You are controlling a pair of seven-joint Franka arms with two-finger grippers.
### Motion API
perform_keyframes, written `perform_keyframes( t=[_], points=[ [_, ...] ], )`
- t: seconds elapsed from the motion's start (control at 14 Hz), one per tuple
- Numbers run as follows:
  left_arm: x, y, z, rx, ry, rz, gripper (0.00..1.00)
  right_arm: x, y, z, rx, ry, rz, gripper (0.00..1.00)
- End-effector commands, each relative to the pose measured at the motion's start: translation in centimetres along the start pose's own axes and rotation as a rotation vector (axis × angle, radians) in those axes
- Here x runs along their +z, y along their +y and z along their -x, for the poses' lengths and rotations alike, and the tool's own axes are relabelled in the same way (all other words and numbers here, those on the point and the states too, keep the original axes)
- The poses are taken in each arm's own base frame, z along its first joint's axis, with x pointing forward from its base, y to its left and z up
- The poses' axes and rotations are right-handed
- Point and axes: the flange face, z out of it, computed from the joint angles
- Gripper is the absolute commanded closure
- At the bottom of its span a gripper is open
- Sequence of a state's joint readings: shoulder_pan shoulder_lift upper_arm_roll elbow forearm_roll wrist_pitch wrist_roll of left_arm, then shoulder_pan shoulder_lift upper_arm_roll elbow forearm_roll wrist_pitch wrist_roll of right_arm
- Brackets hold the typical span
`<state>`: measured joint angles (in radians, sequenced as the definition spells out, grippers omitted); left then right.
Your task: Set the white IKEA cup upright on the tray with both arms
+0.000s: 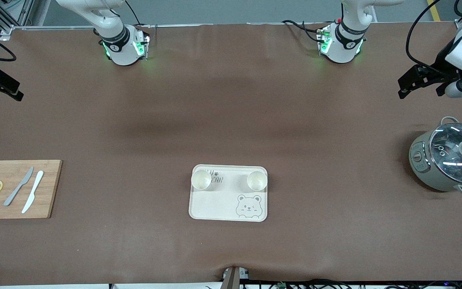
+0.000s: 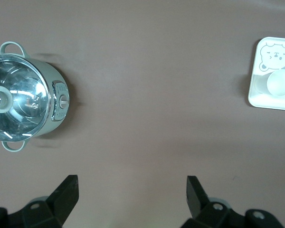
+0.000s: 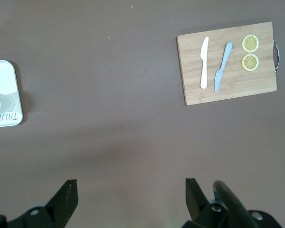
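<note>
Both cups point(image 1: 201, 179) point(image 1: 257, 180) apparently stand upright on my tray point(image 1: 228, 204); the placing looks done. My left tool point(image 2: 130, 190) and right tool point(image 3: 128, 192) hang released over bare surface point(image 1: 231, 120), so I need only wait.

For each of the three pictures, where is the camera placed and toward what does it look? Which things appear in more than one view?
Front view: high across the table, facing both arm bases; shows the tray with two cups, cutting board, pot, left end effector and right end effector.
Left wrist view: on the left arm, looking down; open left end effector, pot, tray.
Right wrist view: on the right arm, looking down; open right end effector, cutting board, tray.
Shared: the tray appears in all three.
</note>
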<state>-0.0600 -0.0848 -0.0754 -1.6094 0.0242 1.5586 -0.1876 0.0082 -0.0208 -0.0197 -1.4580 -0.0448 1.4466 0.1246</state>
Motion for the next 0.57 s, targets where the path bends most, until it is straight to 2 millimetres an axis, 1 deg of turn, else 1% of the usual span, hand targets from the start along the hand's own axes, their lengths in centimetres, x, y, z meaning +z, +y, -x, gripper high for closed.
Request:
perform_keyframes(
  t=[0.0,0.5],
  points=[
    [-0.4,-0.17,0.15,-0.017,-0.015,0.017,0.0,-0.09,0.0,0.33,-0.009,-0.011,0.021,0.0],
    [-0.49,-0.35,0.11,-0.017,-0.016,0.017,0.0,0.01,0.01,0.7,-0.008,-0.038,0.02,0.0]
  ],
)
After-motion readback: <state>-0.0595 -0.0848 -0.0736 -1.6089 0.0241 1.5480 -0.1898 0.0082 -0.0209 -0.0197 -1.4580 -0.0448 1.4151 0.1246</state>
